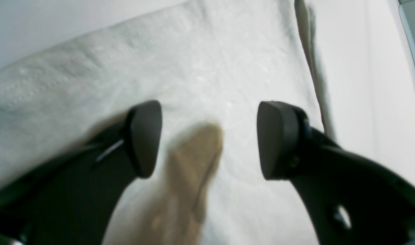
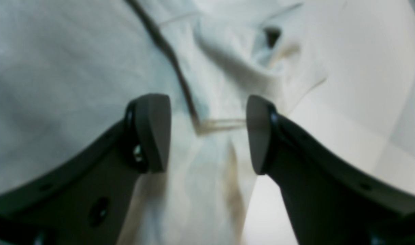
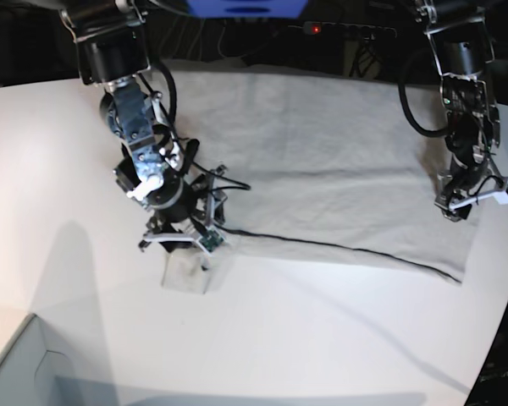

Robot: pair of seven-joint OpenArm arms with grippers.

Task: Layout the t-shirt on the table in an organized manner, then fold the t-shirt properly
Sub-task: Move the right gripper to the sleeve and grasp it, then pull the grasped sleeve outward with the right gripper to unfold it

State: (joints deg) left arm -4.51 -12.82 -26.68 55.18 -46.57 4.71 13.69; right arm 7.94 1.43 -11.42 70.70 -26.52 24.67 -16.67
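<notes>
- t-shirt lies spread across the far half of the white desk, already doubled over once judging by the dark seam line along its near edge; a sleeve or corner sticks out at the near-left under the right arm.
- right pincer hovers over that sleeve corner, jaws apart, nothing between them but cloth below; hem stitch line visible right between the tips.
- left pincer on the opposite end of the shirt, jaws apart as well, low over flat fabric near the side edge; not gripping.
- brownish patch below the left pincer in its wrist view – probably the darker neck inside or a shadow, too blurred to say.
- step in hand, as I judge it: picking up the two ends to make the next fold.
- doing it well: drop each pincer straight down so one jaw slides under the cloth edge, pinch all layers at once, not just the top one.
- right side should grab at the hem corner, not mid-sleeve, or the sleeve will bunch.
- lift both ends level and together, keep the cloth lightly taut, carry across and lay edge on edge.
- material: soft thin knit, light grey-beige, matte, faint wrinkles; limp, will sag and drag.
- desk is smooth and slick, so cloth may slide when pinched.
</notes>
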